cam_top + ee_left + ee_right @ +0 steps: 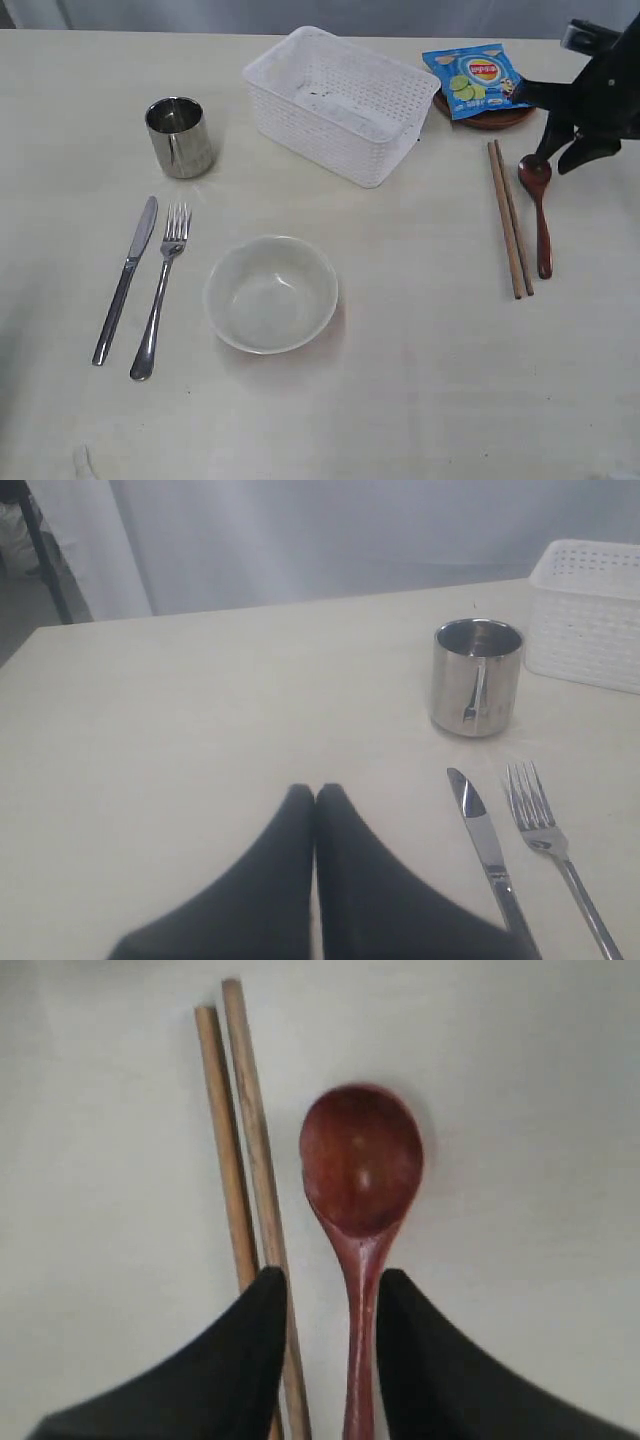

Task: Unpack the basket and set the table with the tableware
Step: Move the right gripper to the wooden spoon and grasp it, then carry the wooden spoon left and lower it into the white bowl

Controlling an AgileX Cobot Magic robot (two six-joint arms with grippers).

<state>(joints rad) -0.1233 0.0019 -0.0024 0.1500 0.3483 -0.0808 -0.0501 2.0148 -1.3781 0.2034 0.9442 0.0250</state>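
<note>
The white basket [330, 100] stands at the back of the table [430, 390], with nothing visible inside it. Laid out on the table are the steel cup [180, 136], knife [127, 278], fork [160, 290] and pale bowl [271, 293]. The chopsticks [510, 218] and reddish-brown spoon [541, 215] lie side by side at the right. My right gripper [563, 160] hovers open over the spoon's bowl end. In the right wrist view the spoon [362, 1160] runs between the open fingers of my right gripper [330, 1280], beside the chopsticks [245, 1140]. My left gripper [315, 792] is shut and holds nothing, well away from the knife [487, 845].
A blue snack packet [475, 80] lies on the small brown plate [497, 121] behind the chopsticks. The left wrist view also takes in the cup [477, 677], fork [550, 845] and a basket corner [590, 615]. The left arm is outside the exterior view.
</note>
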